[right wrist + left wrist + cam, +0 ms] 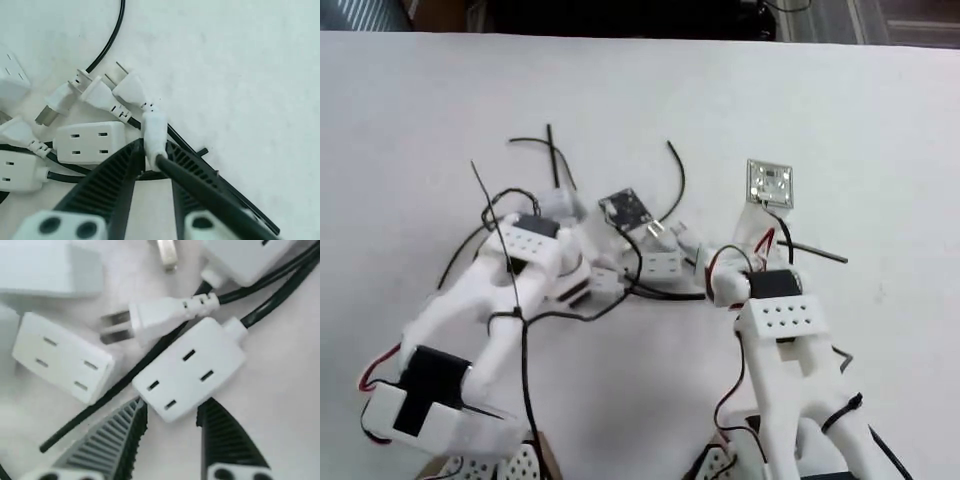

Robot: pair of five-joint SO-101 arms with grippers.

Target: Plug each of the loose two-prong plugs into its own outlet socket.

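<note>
White socket blocks and two-prong plugs on black cords lie tangled mid-table (660,265). My left gripper (170,432) is open, its ribbed fingers (122,437) on either side of the end of one socket block (187,370). A loose plug (155,317) lies just beyond that block, prongs toward a second socket block (62,357). My right gripper (152,152) is shut on a white plug body (154,132), whose black cord runs back over one finger. Two more plugs (127,87) (97,92) lie just ahead of it, beside a socket block (90,142).
A silvery square camera board is carried on my right arm and a darker one on my left arm. Loose black cords (675,175) curl over the table's middle. Both arms' bases stand at the front edge (520,460).
</note>
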